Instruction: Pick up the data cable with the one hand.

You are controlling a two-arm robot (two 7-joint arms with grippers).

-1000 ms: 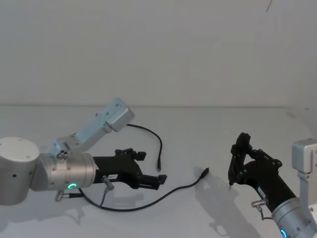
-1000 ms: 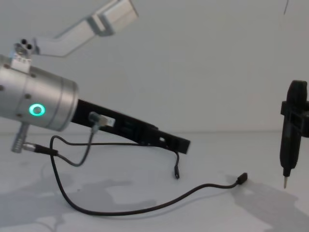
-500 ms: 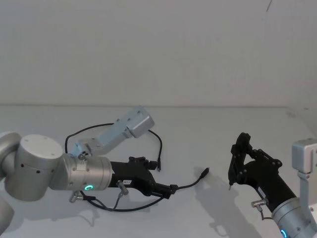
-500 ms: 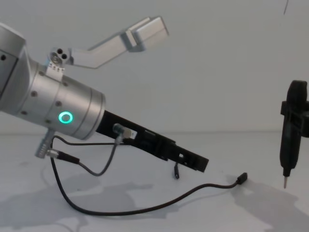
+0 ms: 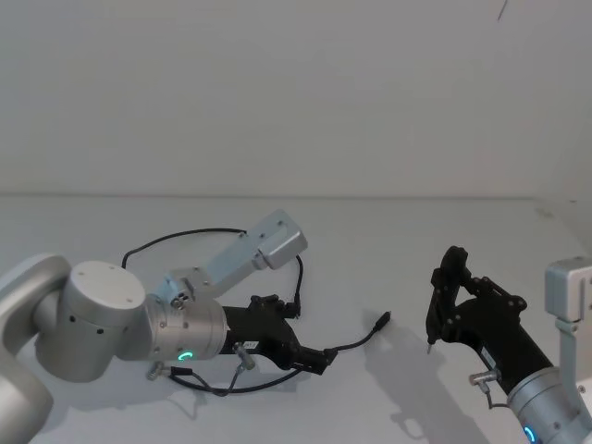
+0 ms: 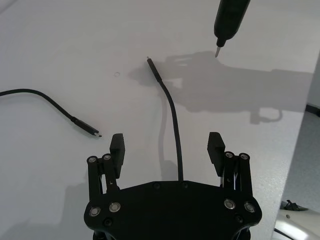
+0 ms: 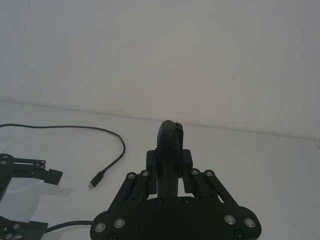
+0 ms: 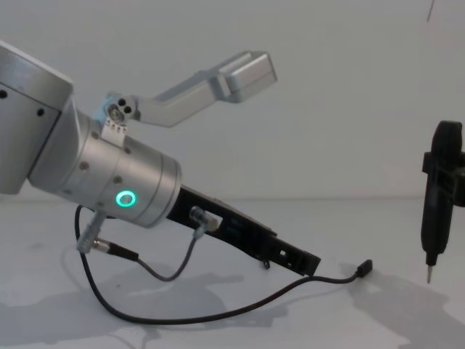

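Data cable (image 6: 172,107): thin, black, light and limp; likely to sag and slip. Lies on the desk (image 5: 388,231) near centre, threaded between the wide-spread fingers (image 6: 117,145) of the left gripper (image 6: 166,145), low over it. Best taken mid-run, short of the plug (image 6: 151,65). Right gripper (image 7: 170,162): parked right, clamped on a pen-like tool (image 8: 436,203).

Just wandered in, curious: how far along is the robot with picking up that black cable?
Done: the left gripper sits low, open fingers either side of the data cable. In hand: lining up the grip. Left: closing and lifting; it lies on the table. The right gripper, parked, holds a pen-like tool.
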